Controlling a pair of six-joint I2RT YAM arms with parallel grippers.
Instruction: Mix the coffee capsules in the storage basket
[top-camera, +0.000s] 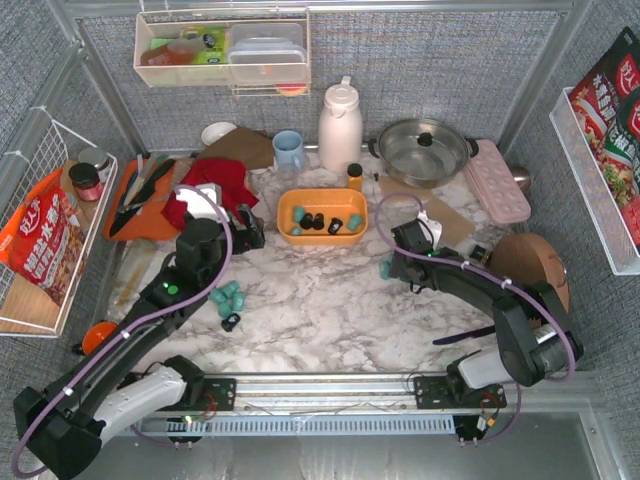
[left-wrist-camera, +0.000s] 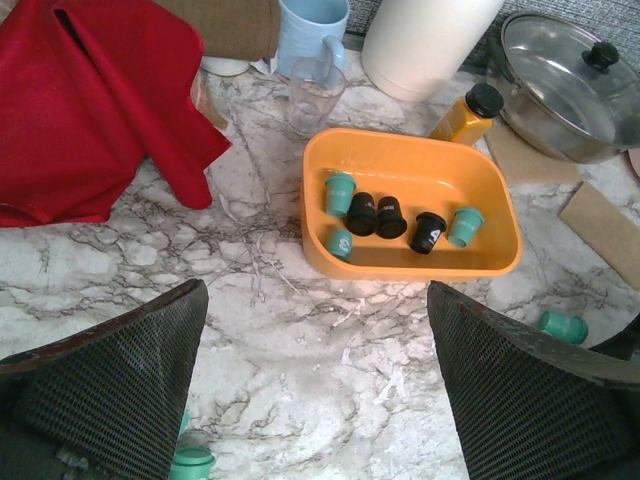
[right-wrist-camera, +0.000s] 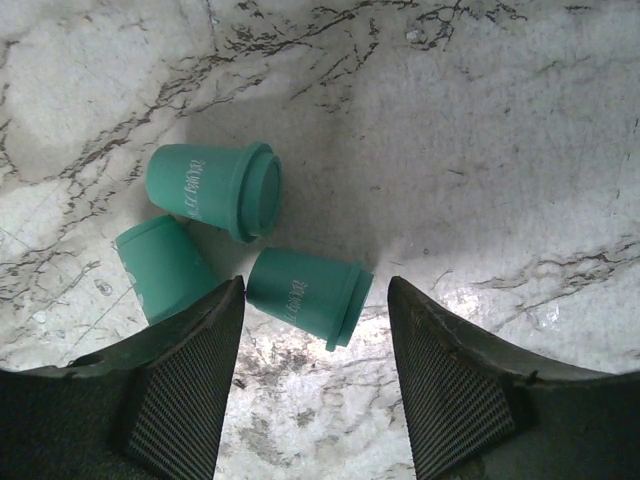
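The step in hand looks like picking up a loose capsule to go into the basket. The right gripper stands low over a teal capsule that lies on its side on the marble table. One finger is on either side and the jaws are partly apart, with a sliver of gap at the capsule's rim, so it straddles the capsule without clamping it. Two more teal capsules lie just beside it, on the left in the wrist view, and the lower one is against the left finger or nearly so (I cannot tell which). As I judge it, the next move calls for the jaws to shut squarely on the capsule's sides without nudging its neighbours, then a lift and a carry to the orange basket. The basket sits further back at the middle of the table, just beside a small yellow bottle. The left gripper hangs wide apart and empty above the table, facing the basket. Six capsules lie in the basket, three teal ones and three black ones. Three teal lie by the right gripper. A teal cluster sits near the left arm, four or five but too bunched to count, with one black capsule just beside it.
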